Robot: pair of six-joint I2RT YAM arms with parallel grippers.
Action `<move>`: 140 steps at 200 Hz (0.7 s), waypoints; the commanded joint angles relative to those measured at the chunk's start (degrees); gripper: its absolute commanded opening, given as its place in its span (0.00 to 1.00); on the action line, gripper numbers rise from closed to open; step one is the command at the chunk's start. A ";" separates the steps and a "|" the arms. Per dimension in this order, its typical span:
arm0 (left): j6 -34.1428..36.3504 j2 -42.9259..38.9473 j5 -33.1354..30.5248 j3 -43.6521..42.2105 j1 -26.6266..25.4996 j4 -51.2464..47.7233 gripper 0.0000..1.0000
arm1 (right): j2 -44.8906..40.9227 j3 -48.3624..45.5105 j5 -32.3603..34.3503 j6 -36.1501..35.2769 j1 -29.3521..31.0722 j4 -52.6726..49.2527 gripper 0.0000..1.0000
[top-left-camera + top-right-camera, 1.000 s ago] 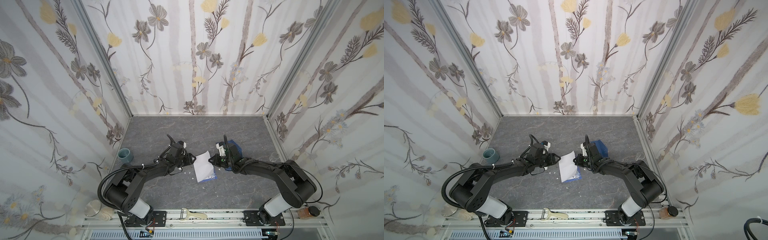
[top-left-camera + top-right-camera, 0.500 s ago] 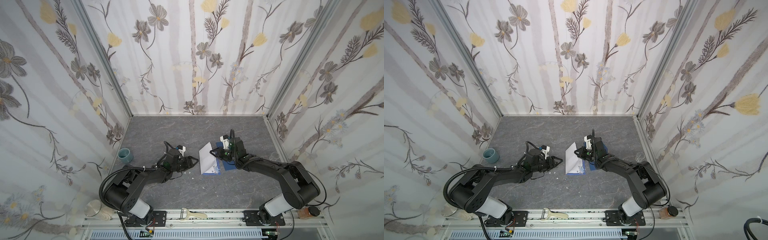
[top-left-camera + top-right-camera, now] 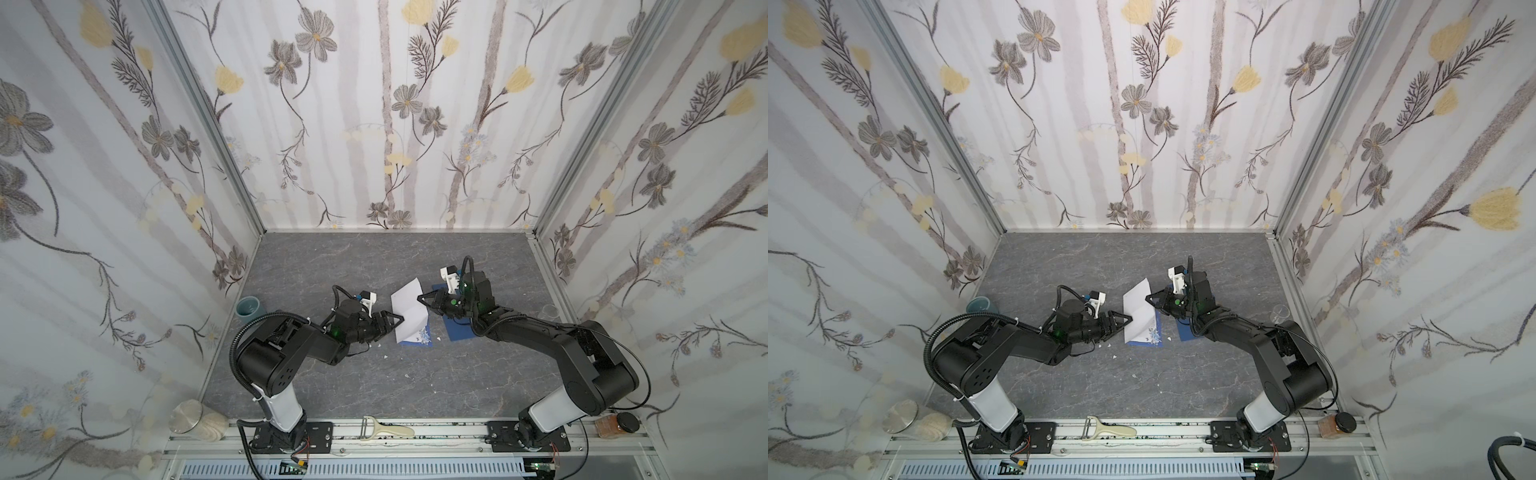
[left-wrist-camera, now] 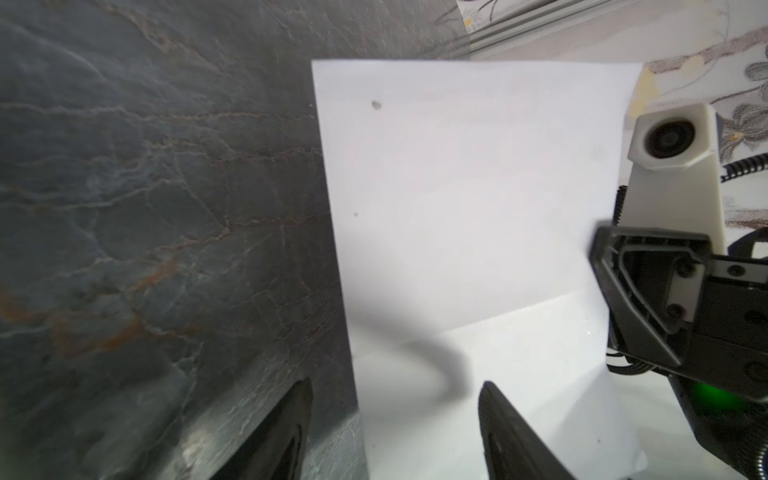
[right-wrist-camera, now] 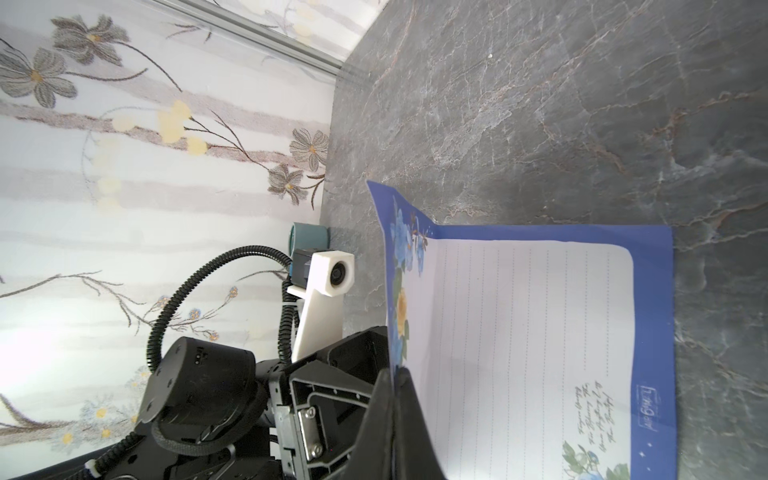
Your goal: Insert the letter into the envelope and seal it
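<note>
The left claw (image 3: 398,321) has opened, freeing the letter (image 3: 409,309) (right claw (image 3: 419,298) raised it).

Both top views look steeply down from high above the front, sharing the whole bench (image 3: 374,266). The two wrist cameras face the letter (image 4: 457,187) closely, from opposite sides.

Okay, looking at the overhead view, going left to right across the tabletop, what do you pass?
First the teal cup → left tool → letter → right tool → envelope → clear glass.
</note>
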 commanded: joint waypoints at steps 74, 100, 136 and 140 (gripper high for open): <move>-3.45 2.31 4.21 1.19 -1.12 11.38 0.62 | 1.11 -0.53 -0.61 3.02 -0.04 6.63 0.00; -3.77 2.12 4.00 0.78 -1.12 11.70 0.60 | 1.20 -0.71 -0.25 2.93 -0.11 6.66 0.00; -4.00 2.11 4.31 0.65 -1.06 11.87 0.55 | 1.20 -0.88 0.29 2.48 -0.46 6.27 0.00; -4.00 2.09 4.30 0.62 -1.09 11.87 0.55 | 1.28 -0.88 0.29 2.40 -0.48 6.26 0.00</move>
